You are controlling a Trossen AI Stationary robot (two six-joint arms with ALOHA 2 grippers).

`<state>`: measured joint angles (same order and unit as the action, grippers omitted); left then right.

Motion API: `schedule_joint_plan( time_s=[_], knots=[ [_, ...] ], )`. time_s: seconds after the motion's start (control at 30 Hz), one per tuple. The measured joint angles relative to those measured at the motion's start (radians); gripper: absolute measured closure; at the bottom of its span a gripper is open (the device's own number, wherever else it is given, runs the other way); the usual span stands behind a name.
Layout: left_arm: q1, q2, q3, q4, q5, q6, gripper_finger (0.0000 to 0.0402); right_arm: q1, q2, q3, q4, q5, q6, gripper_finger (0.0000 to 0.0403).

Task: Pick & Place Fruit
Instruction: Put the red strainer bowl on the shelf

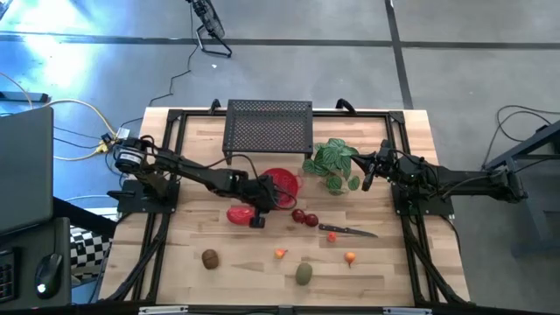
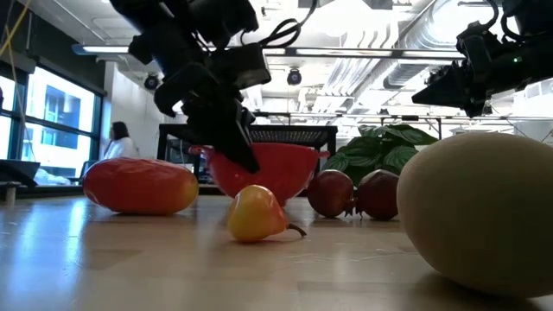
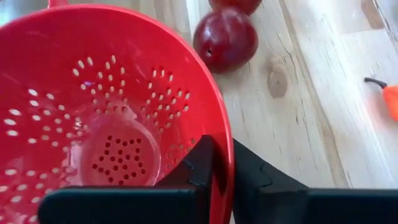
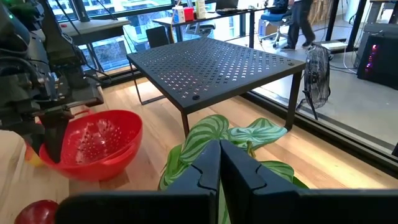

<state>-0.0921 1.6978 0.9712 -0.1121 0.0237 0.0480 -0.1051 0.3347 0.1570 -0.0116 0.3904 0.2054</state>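
Colander (image 3: 93,112) rim pinched thinly in my left gripper (image 3: 222,163); right gripper (image 4: 219,163) closed, empty. Plums (image 1: 304,217) just beside the colander look smooth, rollable; I'd grasp across their middles.

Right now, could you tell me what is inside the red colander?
The red colander holds no fruit: its perforated bowl shows bare. The left gripper is shut on its rim, one finger inside, and covers the near part of the bowl's inside.
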Motion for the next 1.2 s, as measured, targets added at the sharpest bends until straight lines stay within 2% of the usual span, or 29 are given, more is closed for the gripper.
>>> schedule_joint_plan(
  time_s=[0.47,0.77,1.2],
  knots=[
    [0.0,-0.033,-0.001,0.002,0.019,-0.008,0.0392,0.0,0.0,0.0,0.0,0.0,0.0,0.04],
    [0.0,-0.127,-0.003,-0.002,0.088,-0.037,0.0394,0.0,0.0,0.0,-0.001,0.0,0.0,0.04],
    [0.0,-0.292,-0.003,0.006,0.119,-0.044,0.0394,0.0,0.0,0.0,-0.001,0.0,0.0,0.04]
  ],
)
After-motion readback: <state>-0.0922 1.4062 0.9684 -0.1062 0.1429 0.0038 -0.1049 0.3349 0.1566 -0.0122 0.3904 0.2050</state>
